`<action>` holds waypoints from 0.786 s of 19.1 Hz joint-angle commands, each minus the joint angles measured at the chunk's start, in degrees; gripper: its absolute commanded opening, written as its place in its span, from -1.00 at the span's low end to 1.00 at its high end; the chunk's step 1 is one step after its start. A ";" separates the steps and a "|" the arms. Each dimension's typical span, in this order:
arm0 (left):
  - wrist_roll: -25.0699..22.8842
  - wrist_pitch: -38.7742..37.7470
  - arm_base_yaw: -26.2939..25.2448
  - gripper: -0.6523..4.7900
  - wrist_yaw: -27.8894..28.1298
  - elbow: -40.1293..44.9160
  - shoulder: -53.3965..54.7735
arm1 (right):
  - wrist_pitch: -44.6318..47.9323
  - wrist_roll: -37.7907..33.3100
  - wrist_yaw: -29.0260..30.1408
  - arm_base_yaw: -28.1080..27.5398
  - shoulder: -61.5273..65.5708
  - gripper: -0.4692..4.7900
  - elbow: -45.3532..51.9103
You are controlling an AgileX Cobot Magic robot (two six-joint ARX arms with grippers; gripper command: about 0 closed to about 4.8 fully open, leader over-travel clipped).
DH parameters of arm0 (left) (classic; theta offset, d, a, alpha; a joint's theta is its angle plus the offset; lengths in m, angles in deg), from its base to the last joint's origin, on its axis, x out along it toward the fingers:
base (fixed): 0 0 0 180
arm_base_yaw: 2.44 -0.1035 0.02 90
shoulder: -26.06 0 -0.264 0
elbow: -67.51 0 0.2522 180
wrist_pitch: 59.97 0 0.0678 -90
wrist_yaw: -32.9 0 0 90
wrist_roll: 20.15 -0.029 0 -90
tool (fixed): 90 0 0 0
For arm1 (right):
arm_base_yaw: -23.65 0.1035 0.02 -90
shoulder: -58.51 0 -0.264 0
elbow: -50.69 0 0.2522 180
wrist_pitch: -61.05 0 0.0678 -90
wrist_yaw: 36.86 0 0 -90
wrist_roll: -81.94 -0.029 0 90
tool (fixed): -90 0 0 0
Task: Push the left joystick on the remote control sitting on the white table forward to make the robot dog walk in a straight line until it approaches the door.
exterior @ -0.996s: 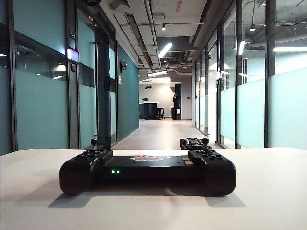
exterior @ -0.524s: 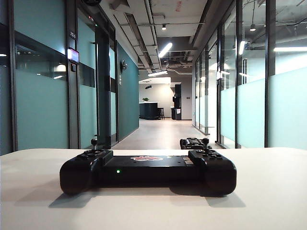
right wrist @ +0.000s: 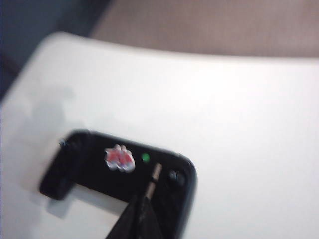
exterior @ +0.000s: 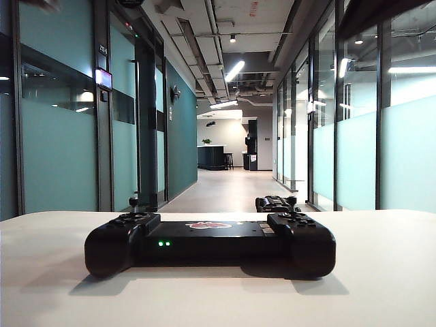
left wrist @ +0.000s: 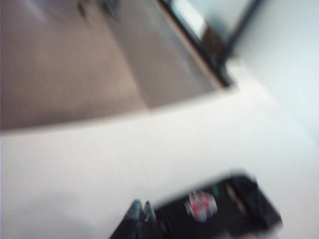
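Observation:
The black remote control [exterior: 210,244] lies on the white table [exterior: 381,272], with its green light [exterior: 163,242] facing the exterior camera. Its left joystick [exterior: 133,202] stands upright and nothing touches it. The robot dog [exterior: 272,203] crouches on the corridor floor just beyond the table edge. My left gripper [left wrist: 141,206] is shut and empty, hovering above the table beside the remote control [left wrist: 219,209]. My right gripper [right wrist: 142,200] is shut and empty too, hanging high above the table to the right of the remote control [right wrist: 99,174]. Both wrist views are blurred.
A long corridor [exterior: 235,187] runs away from the table between teal panels [exterior: 61,136] and glass walls [exterior: 354,157], with doors along both sides. Blurred arm parts show at the exterior view's top left [exterior: 41,5] and top right [exterior: 381,13].
Blurred arm parts have come into the top corners of the exterior view. The remote control and the robot dog have not moved. The green light has blinked.

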 commanded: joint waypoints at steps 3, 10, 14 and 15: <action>-1.33 -1.53 4.15 -0.78 -9.14 -1.70 6.88 | -6.64 -3.54 4.09 1.66 7.30 -0.84 -6.03; -1.51 -0.96 4.61 -0.78 -10.69 -1.75 9.33 | -9.44 -8.11 11.91 1.99 16.68 0.19 -6.05; -1.44 1.11 4.70 -0.78 -12.04 -1.75 9.53 | -10.78 -8.09 11.98 2.25 21.70 0.46 -6.05; -1.44 1.42 4.68 -0.78 -12.37 -1.75 9.62 | -10.95 -8.09 11.89 2.47 23.45 0.46 -6.05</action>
